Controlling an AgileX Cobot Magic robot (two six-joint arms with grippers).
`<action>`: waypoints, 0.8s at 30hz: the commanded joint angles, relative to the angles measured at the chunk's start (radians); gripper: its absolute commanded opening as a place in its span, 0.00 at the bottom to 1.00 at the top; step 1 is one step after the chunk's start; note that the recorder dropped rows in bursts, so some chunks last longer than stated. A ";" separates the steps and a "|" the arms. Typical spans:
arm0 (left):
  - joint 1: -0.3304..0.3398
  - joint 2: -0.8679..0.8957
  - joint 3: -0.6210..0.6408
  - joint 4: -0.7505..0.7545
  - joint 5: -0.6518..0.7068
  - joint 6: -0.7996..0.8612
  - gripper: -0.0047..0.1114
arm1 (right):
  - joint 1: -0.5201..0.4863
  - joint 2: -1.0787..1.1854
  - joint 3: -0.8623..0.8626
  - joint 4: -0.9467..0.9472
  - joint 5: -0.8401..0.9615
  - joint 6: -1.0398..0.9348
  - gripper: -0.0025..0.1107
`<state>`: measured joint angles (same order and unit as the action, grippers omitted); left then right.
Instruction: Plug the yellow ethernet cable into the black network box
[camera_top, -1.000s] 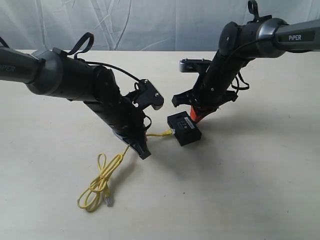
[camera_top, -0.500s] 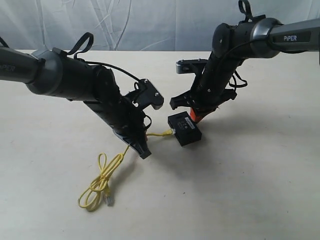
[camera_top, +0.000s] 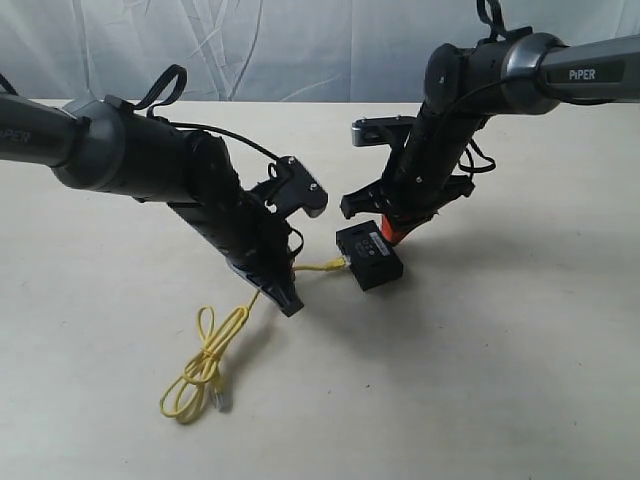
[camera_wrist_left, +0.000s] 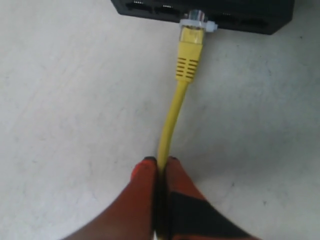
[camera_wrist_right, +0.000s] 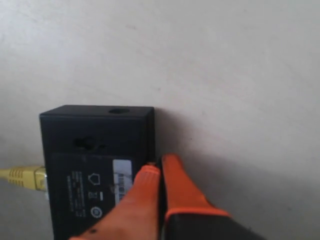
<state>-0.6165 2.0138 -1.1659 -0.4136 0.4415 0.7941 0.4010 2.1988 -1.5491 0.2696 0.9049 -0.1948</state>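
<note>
The black network box (camera_top: 369, 257) lies flat on the table in the exterior view. The yellow ethernet cable (camera_top: 318, 267) reaches its left side. In the left wrist view the clear plug (camera_wrist_left: 195, 21) sits at a port on the box's side (camera_wrist_left: 240, 15); its depth is unclear. My left gripper (camera_wrist_left: 160, 162) is shut on the yellow cord a short way behind the yellow boot (camera_wrist_left: 189, 59). My right gripper (camera_wrist_right: 158, 165) is shut and empty, its orange fingertips (camera_top: 394, 231) against the box's (camera_wrist_right: 95, 150) far edge. The cable's tied loops (camera_top: 207, 361) lie at the front left.
The cable's free plug (camera_top: 221, 399) rests by the loops. The pale table (camera_top: 480, 380) stretches to the front and right. A crinkled white backdrop (camera_top: 300, 40) closes off the back edge.
The right arm has shifted slightly left, keeping its fingertips at the box. The left gripper still holds the cord, and the loops have crept slightly right.
</note>
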 joint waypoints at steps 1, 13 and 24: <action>-0.004 -0.003 -0.003 -0.020 -0.002 -0.002 0.04 | 0.009 -0.009 -0.002 0.078 0.038 -0.028 0.02; -0.004 -0.011 -0.003 0.010 0.037 -0.002 0.04 | 0.009 -0.009 -0.002 0.131 0.062 -0.080 0.02; -0.004 -0.015 -0.003 0.010 0.029 -0.002 0.04 | 0.009 -0.009 -0.002 0.083 0.057 -0.080 0.02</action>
<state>-0.6165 2.0116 -1.1659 -0.3803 0.5062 0.7941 0.4010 2.1988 -1.5491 0.3223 0.9449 -0.2691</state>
